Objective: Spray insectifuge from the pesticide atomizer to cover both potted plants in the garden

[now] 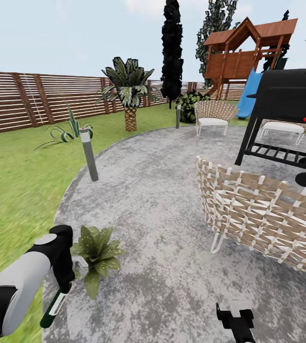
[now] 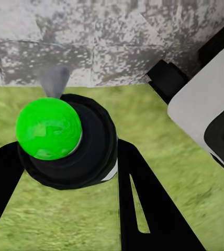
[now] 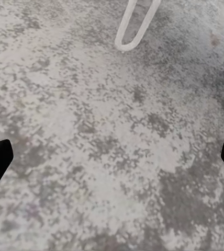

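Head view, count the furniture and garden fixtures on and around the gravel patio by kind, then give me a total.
Wicker chairs: 3, near, far, one behind the grill
Bollard lights: 2, near, far
Black grill: 1
Wooden playhouse with a blue slide: 1
Total: 7

You see one potted plant [image 1: 97, 248] near you on the left of the gravel patio [image 1: 162, 190]. You count three wicker chairs: one near on the right [image 1: 262, 214], one far [image 1: 213, 114], one behind the grill. There are two short light posts [image 1: 89, 154], one grill [image 1: 291, 109], one palm [image 1: 129, 90], one agave tuft [image 1: 67, 131] and one wooden playhouse [image 1: 248, 47].
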